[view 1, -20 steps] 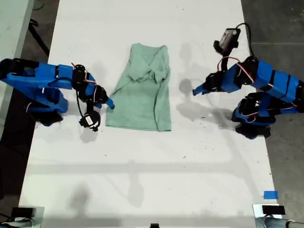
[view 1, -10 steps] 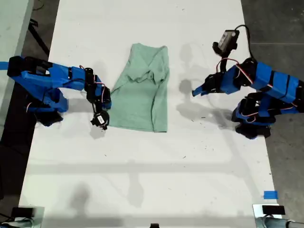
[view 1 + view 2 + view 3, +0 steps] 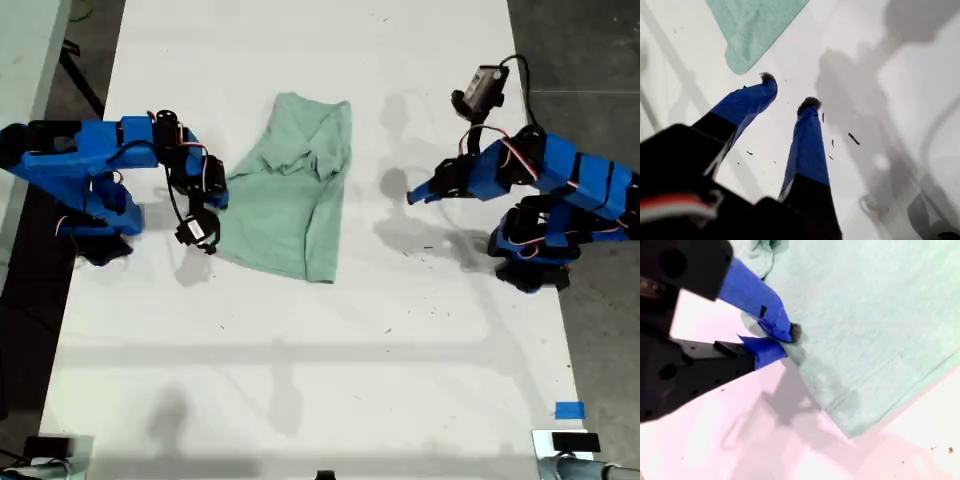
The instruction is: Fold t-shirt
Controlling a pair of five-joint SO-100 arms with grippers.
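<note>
The t-shirt [image 3: 300, 200] is pale mint green and lies partly folded, long and narrow, on the white table [image 3: 300, 380], its neck end far from the camera. My second gripper [image 3: 222, 196] sits at the shirt's edge on the exterior view's left. In the second wrist view my second gripper [image 3: 782, 342] is shut, pinching the cloth's edge [image 3: 880, 315]. On the exterior view's right, my first gripper [image 3: 410, 194] hovers over bare table, apart from the shirt. The first wrist view shows my first gripper [image 3: 789, 91] open and empty, with a shirt corner [image 3: 750, 25] beyond it.
A blue tape mark [image 3: 568, 410] sits near the table's front corner on the exterior view's right. Dark floor borders the table on both sides. Both arm bases stand at the table's side edges.
My second gripper moved in to the shirt's edge, then back and away from the camera, dragging it. The hem is now skewed and the lower corner has shifted left. The first arm barely moved.
</note>
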